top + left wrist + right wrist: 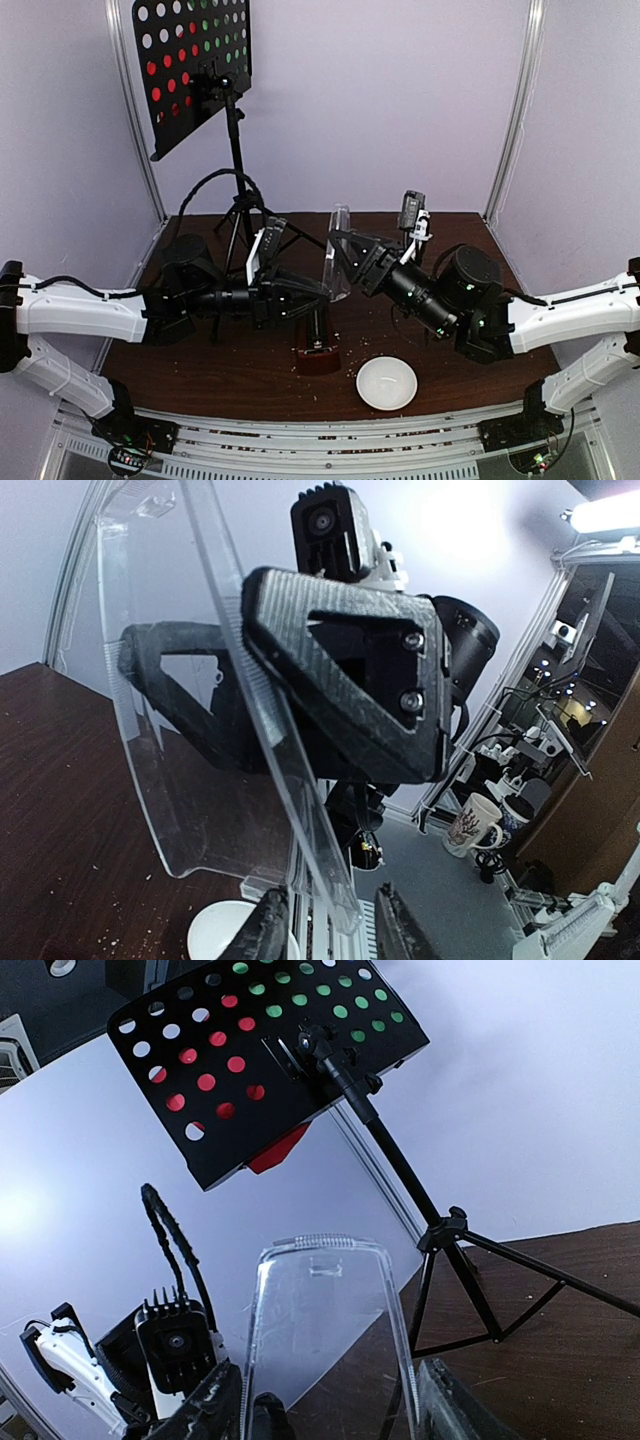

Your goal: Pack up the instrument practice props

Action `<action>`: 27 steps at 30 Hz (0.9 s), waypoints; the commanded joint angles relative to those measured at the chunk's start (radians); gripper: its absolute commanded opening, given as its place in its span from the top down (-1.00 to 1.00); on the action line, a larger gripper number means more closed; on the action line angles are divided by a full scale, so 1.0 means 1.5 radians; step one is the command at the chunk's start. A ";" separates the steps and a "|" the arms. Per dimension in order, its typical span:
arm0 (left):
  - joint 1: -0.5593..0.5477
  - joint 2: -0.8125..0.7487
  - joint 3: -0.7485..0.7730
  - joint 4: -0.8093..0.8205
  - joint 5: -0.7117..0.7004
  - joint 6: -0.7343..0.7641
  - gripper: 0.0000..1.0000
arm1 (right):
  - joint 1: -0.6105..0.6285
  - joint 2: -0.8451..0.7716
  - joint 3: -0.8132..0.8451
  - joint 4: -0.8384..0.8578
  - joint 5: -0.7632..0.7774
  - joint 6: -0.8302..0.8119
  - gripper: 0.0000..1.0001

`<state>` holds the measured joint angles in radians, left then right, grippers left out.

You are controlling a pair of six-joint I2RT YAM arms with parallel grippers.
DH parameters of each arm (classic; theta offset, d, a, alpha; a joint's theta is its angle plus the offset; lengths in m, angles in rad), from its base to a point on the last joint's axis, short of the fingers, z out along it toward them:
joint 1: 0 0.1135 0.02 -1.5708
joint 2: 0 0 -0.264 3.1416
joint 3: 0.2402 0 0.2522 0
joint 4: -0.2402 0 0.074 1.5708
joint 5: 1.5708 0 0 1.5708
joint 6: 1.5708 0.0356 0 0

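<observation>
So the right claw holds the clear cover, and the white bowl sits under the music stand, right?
No: the top view shows the white bowl at the front of the table. The right claw does hold the clear cover.

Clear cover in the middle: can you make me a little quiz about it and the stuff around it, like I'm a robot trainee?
1. Which gripper has the cover clamped between its fingers? A) left B) right C) neither
2. True or false: the bowl sits on the stand.
3. Fill in: through the stand's holes, the sheets show red and ____.

Key
1. B. The right gripper has one finger on each side of the cover.
2. False. The bowl is on the table, near the front edge.
3. Green.
</observation>
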<state>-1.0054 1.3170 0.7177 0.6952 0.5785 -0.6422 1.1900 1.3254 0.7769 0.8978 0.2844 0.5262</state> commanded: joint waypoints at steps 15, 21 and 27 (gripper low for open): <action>-0.004 0.011 0.019 0.041 -0.043 -0.032 0.71 | 0.001 0.002 -0.013 0.034 -0.016 -0.005 -0.10; -0.004 0.014 0.017 0.041 -0.033 -0.035 0.98 | 0.002 0.003 -0.013 0.033 -0.021 -0.007 -0.13; -0.004 0.008 0.001 0.047 -0.018 -0.025 1.00 | 0.000 -0.016 -0.036 0.033 -0.042 -0.006 -0.74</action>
<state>-1.0134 1.3361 0.7273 0.7063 0.5438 -0.7094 1.1881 1.3262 0.7589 0.9264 0.2523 0.5194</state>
